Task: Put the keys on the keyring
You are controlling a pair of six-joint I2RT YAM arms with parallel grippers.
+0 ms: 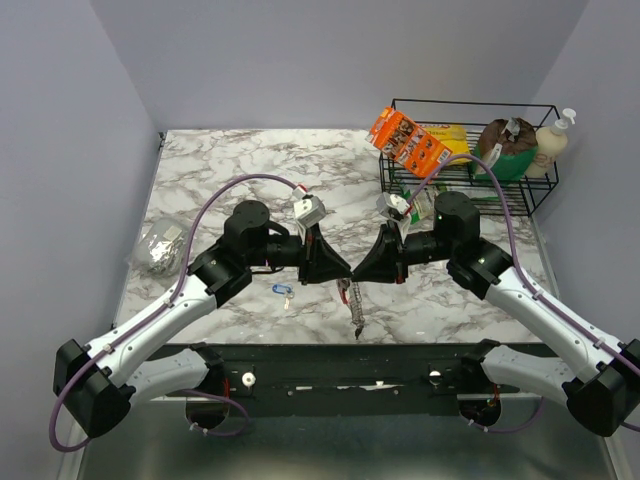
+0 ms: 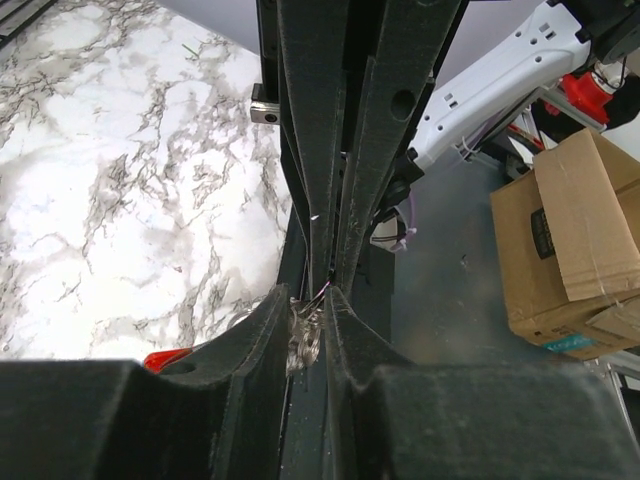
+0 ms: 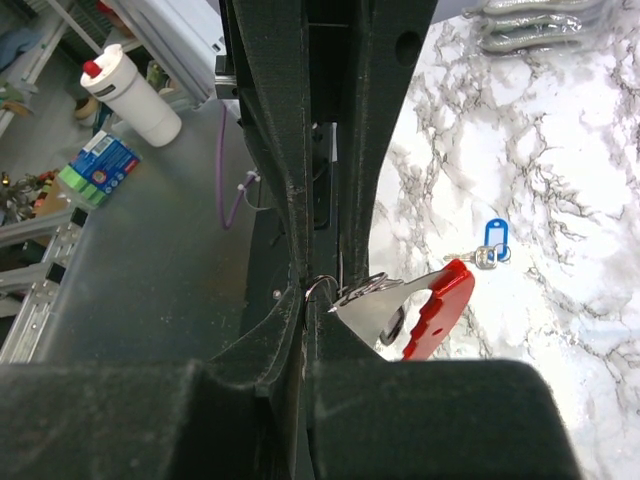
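**Right pincer on the keyring, keys not yet threaded**

The left pincer and right pincer meet tip to tip above the near middle of the white marble-patterned table. Only the right one is clenched. The right pincer alone grasps the keyring, a slim grey-silver metal strip with a red curved plastic end and a thin wire loop at the top. The wrist views show the loop pinched at the finger tips. The strip hangs down below the tips, and I can't tell if its end touches the table.

The small metal key with a bright blue plastic head lies flat on the table near the left pincer, apart from the keyring. A second tiny plain metal key seems to sit right against it, but it's too small to be sure.

Progress: early. The keyring is picked up and held by the right pincer, with the left one at it, probably to open the loop. No key shows on it. Left to do: fetch each key, thread them on.
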